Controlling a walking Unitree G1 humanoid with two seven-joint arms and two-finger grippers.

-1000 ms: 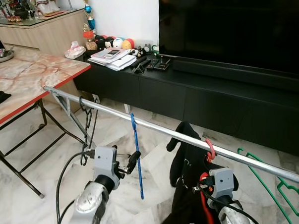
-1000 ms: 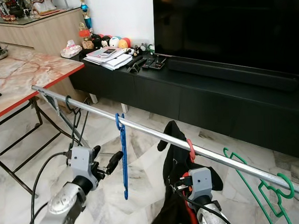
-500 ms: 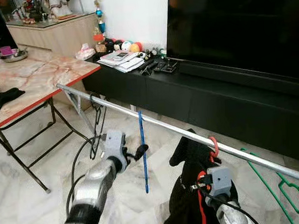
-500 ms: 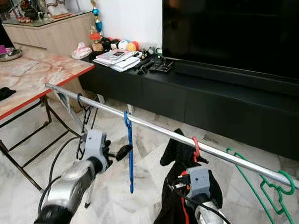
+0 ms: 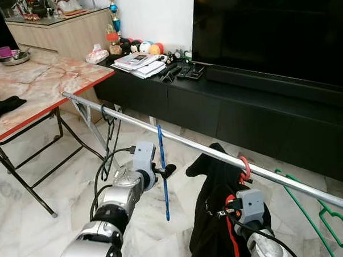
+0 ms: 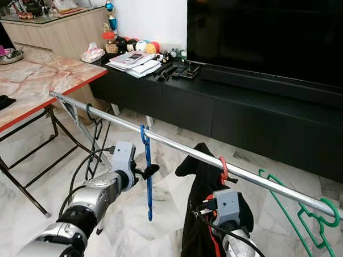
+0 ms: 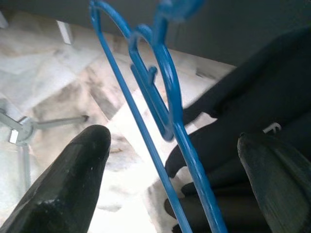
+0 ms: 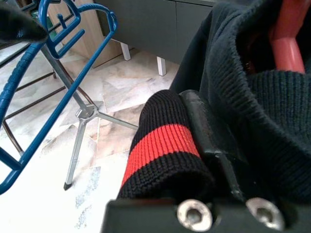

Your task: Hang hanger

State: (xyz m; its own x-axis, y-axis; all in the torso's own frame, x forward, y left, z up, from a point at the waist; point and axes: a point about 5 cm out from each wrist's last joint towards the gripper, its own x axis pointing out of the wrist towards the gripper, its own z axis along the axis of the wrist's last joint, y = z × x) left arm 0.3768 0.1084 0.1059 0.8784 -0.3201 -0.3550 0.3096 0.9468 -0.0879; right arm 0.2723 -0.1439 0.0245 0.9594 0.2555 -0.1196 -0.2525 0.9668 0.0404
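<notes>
Blue hanger (image 5: 162, 173) is hooked on the steel rail (image 5: 183, 144), hanging edge-on. Left end effector (image 5: 166, 171) is held released at the hanger's shaft, fingers spread to either side in the wrist view. Right end effector (image 8: 201, 145) is seen low beside the black garment (image 5: 212, 218) on the red hanger (image 5: 243, 168); it appears clenched on a red-striped cuff (image 8: 163, 145), though partly hidden. A green hanger (image 6: 303, 211) hangs farther right.

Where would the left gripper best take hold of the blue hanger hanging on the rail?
Probably the thin straight side bar of the blue hanger, from the robot's left. It hangs edge-on from the rail, and the open left gripper already straddles that bar, as the left wrist view shows.
</notes>
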